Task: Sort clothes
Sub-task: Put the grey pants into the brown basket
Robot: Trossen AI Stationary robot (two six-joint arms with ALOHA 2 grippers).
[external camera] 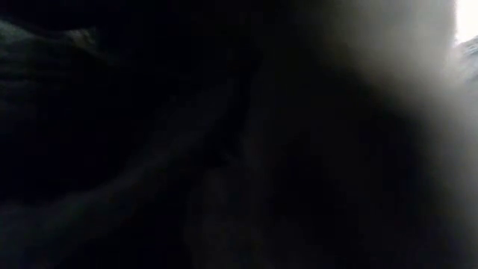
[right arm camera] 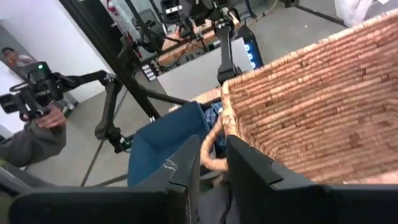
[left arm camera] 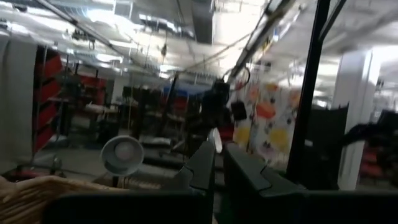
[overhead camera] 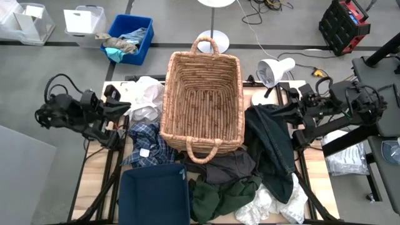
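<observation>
Several clothes [overhead camera: 250, 181] heaped on the surface [overhead camera: 97, 181] beside an empty wicker basket [overhead camera: 203, 103] | right jaws [overhead camera: 284, 111] narrow, empty, above a dark garment [overhead camera: 275, 140] — grip it, lift high, clear the rim, then drop | left jaws [overhead camera: 119, 106] closed, empty, waiting by white shirt [overhead camera: 147, 94]

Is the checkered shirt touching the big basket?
Touching. In the high view, the plaid shirt lies against the lower left wall of the wicker basket, with no gap between them.
</observation>
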